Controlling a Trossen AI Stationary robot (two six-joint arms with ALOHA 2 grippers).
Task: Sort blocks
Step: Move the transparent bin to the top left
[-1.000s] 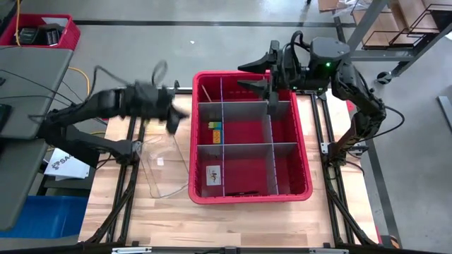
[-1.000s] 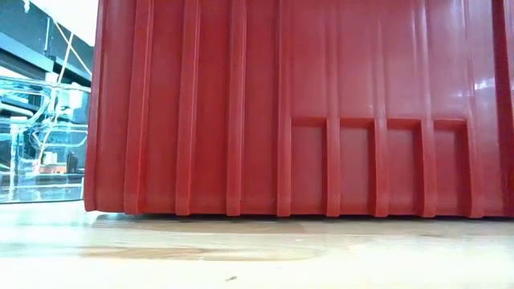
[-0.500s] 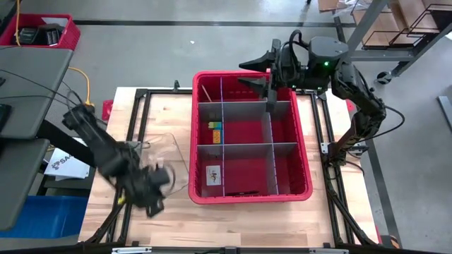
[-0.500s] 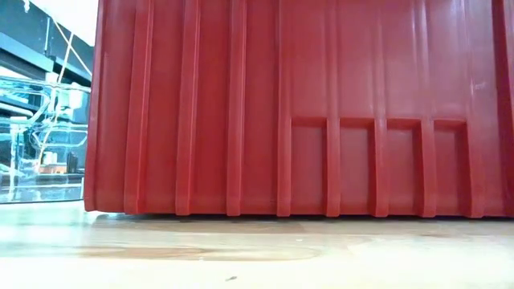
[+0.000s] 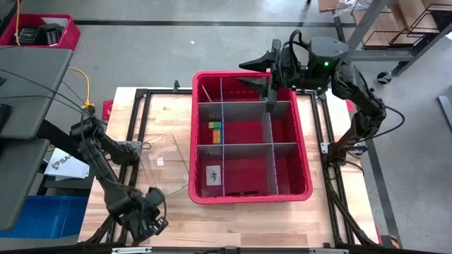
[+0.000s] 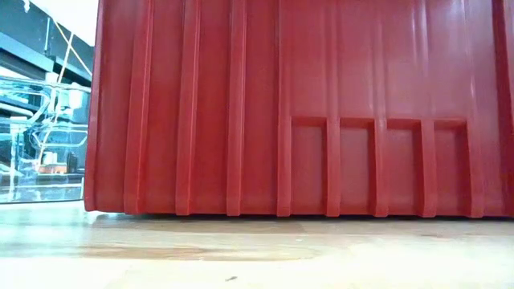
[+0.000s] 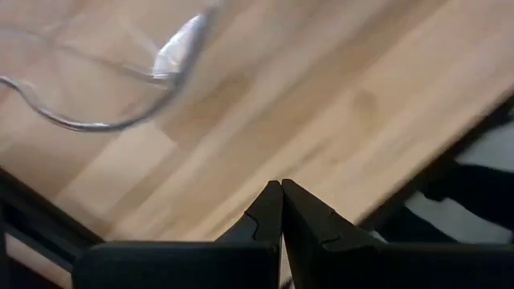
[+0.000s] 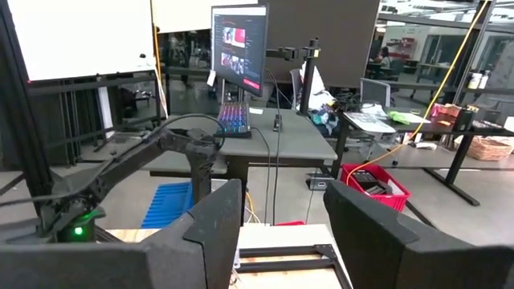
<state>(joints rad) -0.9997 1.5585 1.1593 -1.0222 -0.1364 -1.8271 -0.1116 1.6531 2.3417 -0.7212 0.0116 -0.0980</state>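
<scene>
High view shows the left gripper [image 5: 152,222] down at the tabletop's [image 5: 240,219] near left corner, its fingers [image 7: 269,217] pressed together and holding nothing, as the left wrist view confirms with bare wood beneath them. A clear tray [image 5: 166,166] lies on the tabletop just beside the red bin's [image 5: 304,159] left wall. The right gripper [image 5: 263,75] hangs over the bin's far edge, toward the tabletop's far side, its fingers [image 8: 213,221] partly open and empty. Grey dividers [image 5: 244,147] split the bin into compartments. The blocks [image 5: 215,128], a yellow one and a green one touching, lie in a middle compartment near the bin's left side. A small card [image 5: 212,175] rests in the compartment nearer the front edge. In the low view the bin's ribbed red wall fills nearly everything.
</scene>
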